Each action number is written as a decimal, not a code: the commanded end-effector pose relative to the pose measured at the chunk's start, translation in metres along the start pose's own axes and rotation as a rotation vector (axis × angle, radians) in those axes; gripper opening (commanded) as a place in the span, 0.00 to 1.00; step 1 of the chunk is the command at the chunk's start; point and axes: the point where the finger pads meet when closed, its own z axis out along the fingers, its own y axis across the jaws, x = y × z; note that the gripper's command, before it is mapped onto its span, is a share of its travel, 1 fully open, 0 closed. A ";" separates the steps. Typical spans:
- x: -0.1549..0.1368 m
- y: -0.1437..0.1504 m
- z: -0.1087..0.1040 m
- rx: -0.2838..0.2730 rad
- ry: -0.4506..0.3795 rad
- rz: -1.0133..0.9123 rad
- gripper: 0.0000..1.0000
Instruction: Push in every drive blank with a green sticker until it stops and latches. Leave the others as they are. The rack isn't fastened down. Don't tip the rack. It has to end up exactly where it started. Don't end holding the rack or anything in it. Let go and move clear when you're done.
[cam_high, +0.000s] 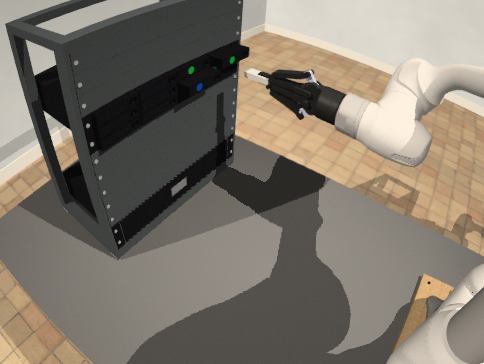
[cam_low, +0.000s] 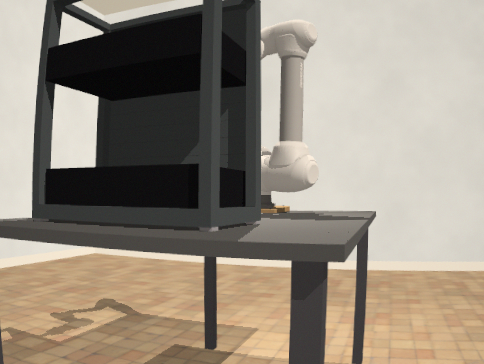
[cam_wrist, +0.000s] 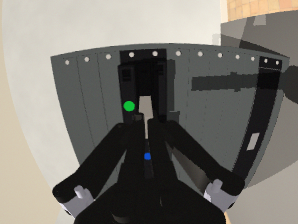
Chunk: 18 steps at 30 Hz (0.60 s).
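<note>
The rack (cam_high: 150, 150) (cam_low: 211, 125) (cam_wrist: 100, 100) stands upright on the table. Its dark drive bay crosses the upper front. In the top view, a blank with a green sticker (cam_high: 232, 60) stands out at the bay's right end. A second green sticker (cam_high: 191, 70) is further left. A blank with a blue sticker (cam_high: 199, 87) (cam_wrist: 147, 156) also stands out. The wrist view shows one green sticker (cam_wrist: 129, 106) beside the fingertips. My gripper (cam_high: 256, 76) (cam_wrist: 145, 104) is shut and empty, its pale tips in front of the bay's right end, apart from it.
The grey table top (cam_high: 215, 270) (cam_low: 300, 240) bears the rack and the arm's wooden base plate (cam_high: 412, 320) (cam_low: 280, 209). A dark vented panel (cam_high: 150, 205) with a pale label is low on the rack front. The arm (cam_high: 385, 120) reaches in from the right.
</note>
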 end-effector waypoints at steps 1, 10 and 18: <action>0.000 0.000 -0.009 0.000 0.000 0.000 0.00; 0.000 -0.006 -0.011 0.000 0.000 0.000 0.00; 0.000 -0.029 -0.010 0.000 0.000 0.000 0.00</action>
